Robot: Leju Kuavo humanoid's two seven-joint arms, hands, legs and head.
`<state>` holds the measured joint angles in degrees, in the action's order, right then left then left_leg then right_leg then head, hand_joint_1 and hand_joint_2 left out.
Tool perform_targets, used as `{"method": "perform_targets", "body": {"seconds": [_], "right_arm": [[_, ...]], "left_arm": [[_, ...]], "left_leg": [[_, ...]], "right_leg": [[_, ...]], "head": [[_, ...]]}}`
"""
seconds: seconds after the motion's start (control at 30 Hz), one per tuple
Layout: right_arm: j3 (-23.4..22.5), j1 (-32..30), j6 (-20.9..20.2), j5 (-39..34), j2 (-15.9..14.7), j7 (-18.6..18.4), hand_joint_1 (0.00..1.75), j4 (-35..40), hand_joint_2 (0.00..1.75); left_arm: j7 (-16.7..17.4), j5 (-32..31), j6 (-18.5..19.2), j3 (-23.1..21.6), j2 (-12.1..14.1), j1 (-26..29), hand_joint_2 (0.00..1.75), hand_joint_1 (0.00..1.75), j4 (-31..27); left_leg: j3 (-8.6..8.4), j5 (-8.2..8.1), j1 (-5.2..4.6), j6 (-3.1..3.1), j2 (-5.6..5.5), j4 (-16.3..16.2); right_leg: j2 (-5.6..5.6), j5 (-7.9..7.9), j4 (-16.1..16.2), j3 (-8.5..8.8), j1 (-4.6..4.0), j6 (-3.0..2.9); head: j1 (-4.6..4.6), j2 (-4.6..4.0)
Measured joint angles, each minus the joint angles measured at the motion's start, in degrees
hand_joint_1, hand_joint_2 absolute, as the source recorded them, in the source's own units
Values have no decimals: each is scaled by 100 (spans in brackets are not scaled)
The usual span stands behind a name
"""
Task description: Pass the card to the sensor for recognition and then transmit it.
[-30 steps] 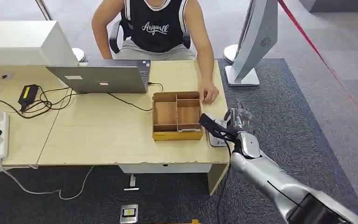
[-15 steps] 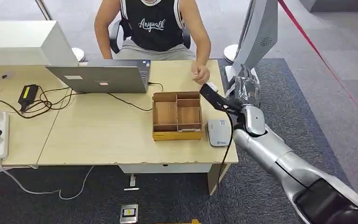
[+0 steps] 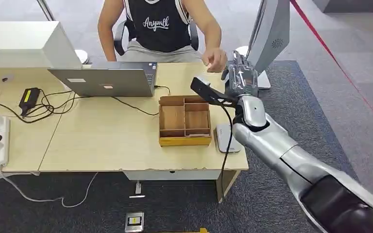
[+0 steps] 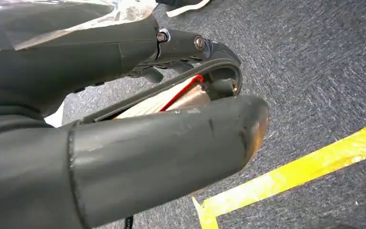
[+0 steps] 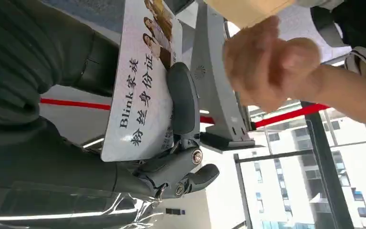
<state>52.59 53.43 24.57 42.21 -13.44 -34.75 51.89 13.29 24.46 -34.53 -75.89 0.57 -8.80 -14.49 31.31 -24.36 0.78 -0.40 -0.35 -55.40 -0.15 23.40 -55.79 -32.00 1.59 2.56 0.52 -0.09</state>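
Right hand (image 3: 240,77) is raised over the far right corner of the desk (image 3: 102,141), fingers clamped on the card (image 5: 138,90), a white printed ID-style card pinned flat by a dark finger in the right wrist view. Person's hand (image 3: 216,59) hangs just beside it, near but not touching, fingers loosely curled. Sensor (image 3: 226,138), a small grey pad, sits on the desk next to the wooden tray (image 3: 184,120), well behind the hand now. Judging from that, the scan step looks done & the handover is in progress. Next move: hold the card steady w/ its free edge toward the person, loosen fingers only once they've got it. Left hand (image 4: 124,119) hangs over the carpet, fingers open, holding nothing.
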Motion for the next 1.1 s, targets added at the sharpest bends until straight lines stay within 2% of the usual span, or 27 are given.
{"method": "perform_targets", "body": {"seconds": [0.5,0.6,0.8,1.1], "right_arm": [[15,21,0,2,76,-2,175,-22,175],[33,40,-102,24,98,24,175,-28,175],[177,320,-389,114,411,83,175,-308,175],[387,752,-402,46,1012,186,175,-1147,175]], "left_arm": [[0,0,0,0,0,-3,0,0,0],[0,-22,0,-2,0,-3,0,0,0],[0,-85,20,-2,4,-19,0,0,0],[6,-168,111,-2,22,-48,0,0,0]], "left_leg": [[1,0,0,0,1,0],[4,0,0,0,1,1],[9,2,2,-2,-2,1],[13,4,3,-4,1,0]], "right_leg": [[0,0,0,-1,0,0],[0,0,-1,0,0,0],[2,-1,-2,-8,-2,-2],[3,-2,-4,-15,-2,-3]], "head": [[2,2],[2,0],[2,2],[2,2]]}}
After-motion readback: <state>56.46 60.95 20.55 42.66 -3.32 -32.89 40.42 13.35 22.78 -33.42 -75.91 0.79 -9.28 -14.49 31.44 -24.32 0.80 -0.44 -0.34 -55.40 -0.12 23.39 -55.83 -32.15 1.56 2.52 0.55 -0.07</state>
